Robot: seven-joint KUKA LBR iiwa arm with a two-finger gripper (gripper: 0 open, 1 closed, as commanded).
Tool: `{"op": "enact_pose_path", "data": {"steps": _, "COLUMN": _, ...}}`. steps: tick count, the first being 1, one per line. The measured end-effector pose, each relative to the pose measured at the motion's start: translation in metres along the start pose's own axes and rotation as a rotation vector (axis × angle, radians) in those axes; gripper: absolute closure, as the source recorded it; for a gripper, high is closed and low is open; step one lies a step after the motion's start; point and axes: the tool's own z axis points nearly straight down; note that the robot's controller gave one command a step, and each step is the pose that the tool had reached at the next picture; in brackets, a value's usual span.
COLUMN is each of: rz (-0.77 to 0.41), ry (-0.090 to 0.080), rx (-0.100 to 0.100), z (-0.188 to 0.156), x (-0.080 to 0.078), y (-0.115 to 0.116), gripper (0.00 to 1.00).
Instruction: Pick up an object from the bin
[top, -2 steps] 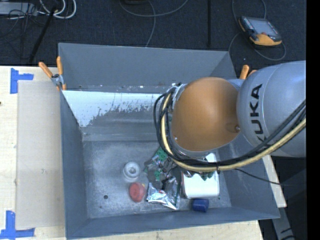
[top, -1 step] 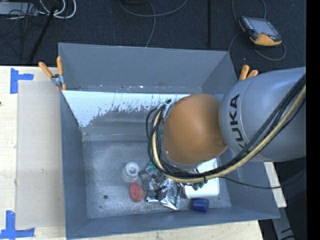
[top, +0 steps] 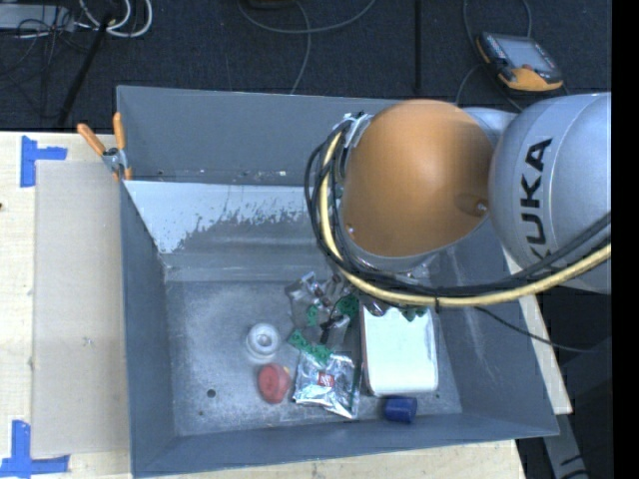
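**Pincer low over the clutter at the middle of the bin floor**

The pincer [top: 318,299] hangs beneath the arm's orange cover [top: 414,178], just above a small green thing [top: 335,312] that lies near the middle of the grey bin [top: 200,277]. Whether the pincer is wide or narrow I cannot tell, as the cover and cables hide most of it. Toward the bin's near edge lie a second green scrap [top: 312,347] and, touching it, a crumpled silver foil packet [top: 324,382]. A white rectangular box [top: 399,357] lies just beside the packet on the arm's side, with a small blue thing [top: 399,408] at its near end. On the packet's other side are a red lump [top: 274,382] and a clear round cap [top: 263,340].
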Motion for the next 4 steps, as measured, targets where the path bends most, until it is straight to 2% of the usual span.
{"op": "enact_pose_path", "data": {"steps": 1, "rz": 0.001, "ry": 0.009, "rx": -0.003, "z": 0.005, "x": 0.002, "y": 0.000, "gripper": 0.00}}
{"op": "enact_pose_path", "data": {"steps": 2, "rz": -0.014, "ry": 0.018, "rx": -0.005, "z": 0.149, "x": 0.002, "y": -0.027, "gripper": 0.00}}
{"op": "enact_pose_path", "data": {"steps": 3, "rz": -0.070, "ry": 0.009, "rx": -0.005, "z": 0.203, "x": 0.005, "y": -0.014, "gripper": 0.00}}
{"op": "enact_pose_path", "data": {"steps": 4, "rz": -0.067, "ry": 0.001, "rx": -0.002, "z": 0.197, "x": 0.001, "y": -0.015, "gripper": 1.00}}
